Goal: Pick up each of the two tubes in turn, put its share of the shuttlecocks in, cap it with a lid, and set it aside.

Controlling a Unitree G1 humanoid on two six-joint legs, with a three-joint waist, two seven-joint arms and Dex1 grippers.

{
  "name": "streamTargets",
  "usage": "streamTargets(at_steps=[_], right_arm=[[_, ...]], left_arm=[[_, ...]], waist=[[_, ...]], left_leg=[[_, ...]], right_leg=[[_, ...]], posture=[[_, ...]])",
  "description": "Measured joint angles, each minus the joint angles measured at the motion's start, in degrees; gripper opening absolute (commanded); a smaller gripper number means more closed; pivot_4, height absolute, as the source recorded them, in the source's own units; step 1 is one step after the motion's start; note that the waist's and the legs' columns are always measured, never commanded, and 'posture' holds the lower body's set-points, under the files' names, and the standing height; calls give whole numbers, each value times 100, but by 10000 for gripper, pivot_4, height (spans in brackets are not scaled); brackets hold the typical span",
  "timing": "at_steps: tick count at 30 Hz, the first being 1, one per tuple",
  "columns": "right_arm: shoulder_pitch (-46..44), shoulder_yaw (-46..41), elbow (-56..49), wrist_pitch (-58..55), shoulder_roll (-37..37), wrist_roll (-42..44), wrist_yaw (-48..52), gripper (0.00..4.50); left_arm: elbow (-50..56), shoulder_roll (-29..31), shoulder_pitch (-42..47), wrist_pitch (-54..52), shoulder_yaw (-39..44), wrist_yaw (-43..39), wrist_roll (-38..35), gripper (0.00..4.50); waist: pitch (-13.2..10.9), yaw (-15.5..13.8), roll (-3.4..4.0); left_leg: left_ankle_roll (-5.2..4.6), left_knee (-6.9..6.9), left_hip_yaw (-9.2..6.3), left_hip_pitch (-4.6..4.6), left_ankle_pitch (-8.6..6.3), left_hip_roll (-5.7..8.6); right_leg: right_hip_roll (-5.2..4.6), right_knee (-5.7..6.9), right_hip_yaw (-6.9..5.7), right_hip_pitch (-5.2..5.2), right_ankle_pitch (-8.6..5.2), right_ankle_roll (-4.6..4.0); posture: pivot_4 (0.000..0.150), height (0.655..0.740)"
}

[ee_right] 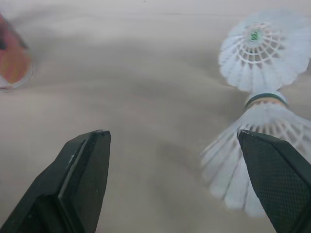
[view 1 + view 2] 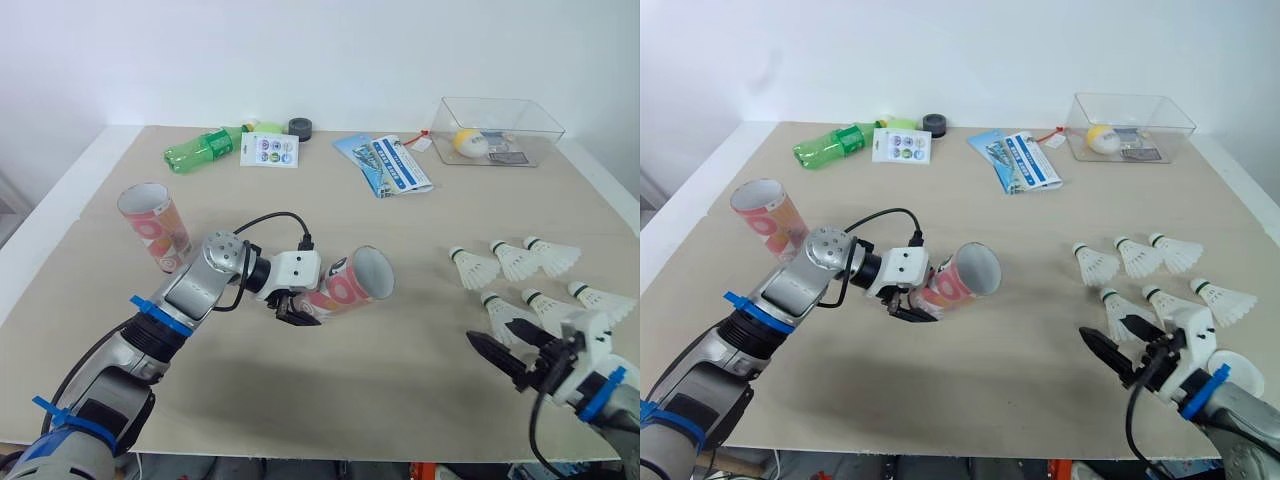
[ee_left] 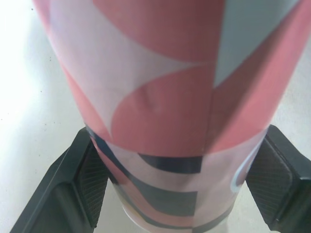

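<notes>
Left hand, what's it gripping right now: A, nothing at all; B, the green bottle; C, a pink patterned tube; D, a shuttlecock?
C: the left hand has its fingers pressed on either side of the pink patterned tube, which is tilted with its open end up.

I count two tubes and six shuttlecocks before me. There is one green bottle and one clear box.
</notes>
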State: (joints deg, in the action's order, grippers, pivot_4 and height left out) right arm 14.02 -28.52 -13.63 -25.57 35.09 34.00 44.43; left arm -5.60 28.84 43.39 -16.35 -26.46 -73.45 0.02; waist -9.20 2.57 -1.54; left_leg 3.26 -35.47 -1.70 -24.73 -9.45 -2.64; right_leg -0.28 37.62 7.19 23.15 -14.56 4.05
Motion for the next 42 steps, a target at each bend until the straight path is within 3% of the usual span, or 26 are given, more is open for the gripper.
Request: streamTargets(at_steps=[5,8,12,16,26,32,38,42], right_arm=[[-230,168,283,-9,-3,-174,-252,45000],[-267,208,379,-17,-2,-266,-339,37933],[-276,221,382,-30,-1,-352,-410,17446],[-305,295,377,-55,-1,-384,-484,498],[-219,335,48,-7,191,-577,-451,498],[-89,264,-693,350,992,-708,227,498],[-1364,57,-1210,779,2057,-545,930,498],[-2404,907,-1214,1211,2222,-887,1108,498]], left_arm=[[45,29,-6,-30,0,0,-1,36936],[50,76,-9,-24,0,23,10,36501],[22,87,-8,24,0,54,25,36501],[-48,87,-7,144,0,60,51,36501],[-854,-65,303,647,6,81,77,36501],[-1519,-145,596,1017,14,61,115,36501],[-1783,-263,760,764,112,-121,49,36501],[-1766,-260,784,564,171,-212,1,36501]], waist=[[0,2,0],[0,6,1],[0,6,1],[1,7,2],[1,8,3],[1,38,6],[-9,49,0],[-17,54,-3]], left_leg=[[-3,1,-1,-1,-2,0],[-3,0,-1,1,-2,0],[-4,-2,-1,3,-1,-1],[-5,-2,-1,5,-1,-1],[-11,-5,0,7,3,-1],[-12,-7,3,9,4,-1],[-20,-8,0,6,9,-1],[-19,-2,2,-4,8,-2]], right_leg=[[1,0,0,0,-2,1],[2,1,1,0,0,2],[3,4,1,0,3,0],[4,4,1,-2,4,-2],[4,8,2,-2,9,-3],[6,12,6,-1,12,-1],[9,17,3,4,15,-1],[9,16,5,16,11,2]], posture=[[1500,7400],[1500,7400],[1500,7400],[1500,7400],[1500,7400],[1500,7400],[1500,7400],[1500,7400]])
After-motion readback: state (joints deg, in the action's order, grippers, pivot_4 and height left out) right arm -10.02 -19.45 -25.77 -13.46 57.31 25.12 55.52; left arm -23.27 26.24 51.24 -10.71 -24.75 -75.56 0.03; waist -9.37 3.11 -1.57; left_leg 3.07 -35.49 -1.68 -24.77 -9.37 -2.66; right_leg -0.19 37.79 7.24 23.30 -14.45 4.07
